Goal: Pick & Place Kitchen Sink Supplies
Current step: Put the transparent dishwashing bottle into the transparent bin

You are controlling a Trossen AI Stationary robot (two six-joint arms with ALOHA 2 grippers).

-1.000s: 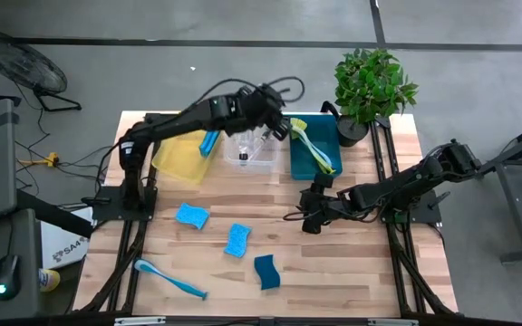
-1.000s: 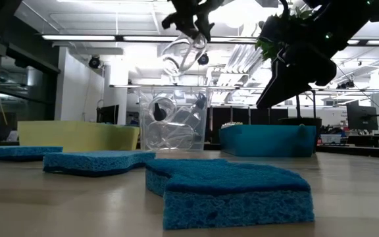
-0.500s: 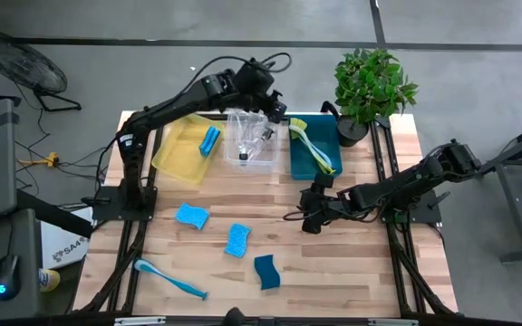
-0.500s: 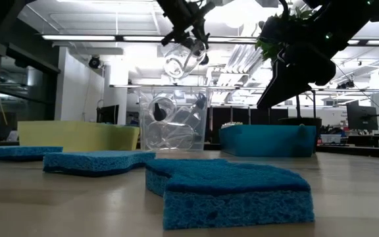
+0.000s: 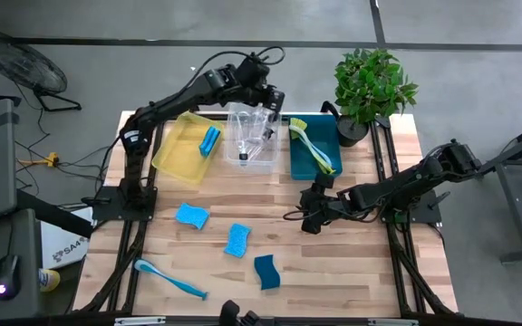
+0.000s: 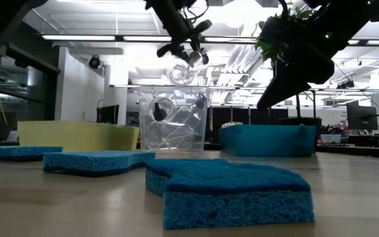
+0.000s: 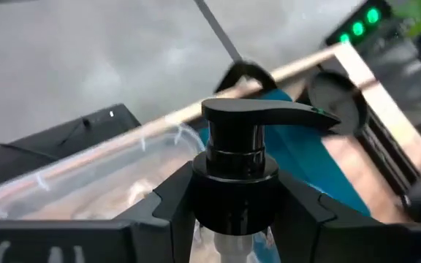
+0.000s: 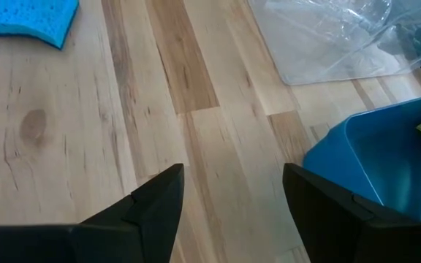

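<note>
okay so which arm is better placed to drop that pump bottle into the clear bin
The left. Its gripper is shut on the pump bottle, holding it above the clear bin. The right gripper hangs open and empty over bare table, in front of the teal bin.

Low cam: three blue sponges across the foreground on the wooden table (image 6: 58, 210). Nearest sponge (image 6: 232, 191) at 5 o'clock, second sponge (image 6: 97, 161) at 8 o'clock, third sponge (image 6: 15, 153) at 9 o'clock, cut by the frame edge. Behind them, a row of bins: yellow bin (image 6: 77, 136) at 9, clear bin (image 6: 174, 120) dead centre with clear bottles inside, teal bin (image 6: 268, 141) at 3. Left gripper (image 6: 184, 41) at 12 o'clock, above the clear bin, clamped on a clear pump bottle (image 6: 180, 69) hanging tilted over the bin's rim. Right arm (image 6: 308, 46) dark at 1–2 o'clock, above the teal bin.
</note>
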